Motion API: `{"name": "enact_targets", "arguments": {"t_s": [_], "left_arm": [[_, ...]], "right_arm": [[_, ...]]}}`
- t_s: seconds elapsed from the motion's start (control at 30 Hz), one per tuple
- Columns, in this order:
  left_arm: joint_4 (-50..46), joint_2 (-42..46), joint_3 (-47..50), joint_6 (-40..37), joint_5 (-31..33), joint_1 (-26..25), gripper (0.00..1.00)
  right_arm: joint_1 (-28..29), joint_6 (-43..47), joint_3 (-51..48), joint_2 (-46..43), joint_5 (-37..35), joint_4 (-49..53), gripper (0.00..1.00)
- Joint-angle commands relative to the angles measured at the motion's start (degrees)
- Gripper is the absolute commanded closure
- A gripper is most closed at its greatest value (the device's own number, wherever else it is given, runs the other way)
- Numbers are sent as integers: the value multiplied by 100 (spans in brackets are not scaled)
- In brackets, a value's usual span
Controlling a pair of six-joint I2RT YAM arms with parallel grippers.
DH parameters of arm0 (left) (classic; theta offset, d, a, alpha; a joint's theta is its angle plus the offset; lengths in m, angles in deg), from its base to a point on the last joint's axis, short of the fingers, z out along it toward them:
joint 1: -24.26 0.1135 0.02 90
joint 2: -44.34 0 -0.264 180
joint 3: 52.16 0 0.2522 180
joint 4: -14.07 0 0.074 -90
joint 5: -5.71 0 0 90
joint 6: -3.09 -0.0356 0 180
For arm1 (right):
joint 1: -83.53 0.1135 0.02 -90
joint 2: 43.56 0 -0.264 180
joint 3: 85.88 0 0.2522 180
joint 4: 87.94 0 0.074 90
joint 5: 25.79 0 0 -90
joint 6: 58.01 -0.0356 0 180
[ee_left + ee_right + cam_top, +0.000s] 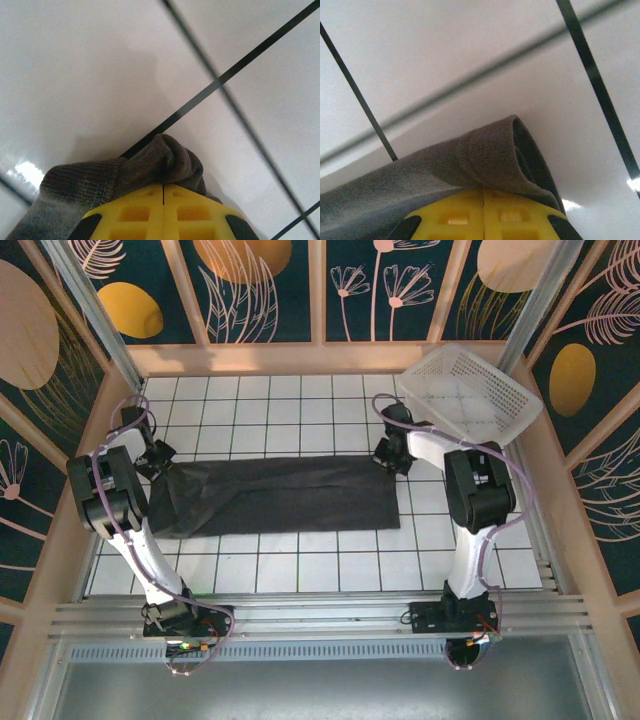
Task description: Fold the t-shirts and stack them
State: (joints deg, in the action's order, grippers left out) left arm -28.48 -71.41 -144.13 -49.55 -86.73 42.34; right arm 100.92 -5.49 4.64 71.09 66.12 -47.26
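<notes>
White basket point(470, 395), probably plastic, on tiled table point(300, 570).

A bunched fold of the dark grey t-shirt point(107, 180) is pinched by the left gripper point(164, 194), whose yellow jaws are pressed together at the bottom edge, and the cloth is seen against glossy white tiles point(85, 75) crossed by thin dark grout lines point(226, 75).

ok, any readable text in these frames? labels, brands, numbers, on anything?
None readable.
The t-shirt: plain dark fabric, no print or tag showing.
The white basket: no label.
The yellow fingers: no marking in either wrist view.
The wall panels: leaf and flower drawings, no lettering.
The arm bases: any marking is too small to tell.
</notes>
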Motion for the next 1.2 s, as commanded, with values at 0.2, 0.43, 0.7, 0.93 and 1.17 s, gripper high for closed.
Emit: {"name": "enact_targets", "arguments": {"t_s": [0.2, 0.43, 0.7, 0.93, 1.17], "left_arm": [[-12, 82, -602, -162, -228, -14, 79], [389, 1717, 633, -362, -502, -849, 61], [823, 1938, 1851, -971, -1501, -1289, 66], [1029, 1792, 2041, -1270, -1505, -1291, 65], [1148, 1537, 2050, -1393, -1306, -1306, 65]], "right_arm": [[-245, 1337, 2030, 1049, -43, 514, 84], [328, 1545, 1510, -121, 436, 38, 64], [863, 1323, 208, -911, 2881, -1135, 56], [1021, 1050, -72, -1059, 3018, -1346, 55], [1060, 966, -64, -1080, 3052, -1391, 55]]}}
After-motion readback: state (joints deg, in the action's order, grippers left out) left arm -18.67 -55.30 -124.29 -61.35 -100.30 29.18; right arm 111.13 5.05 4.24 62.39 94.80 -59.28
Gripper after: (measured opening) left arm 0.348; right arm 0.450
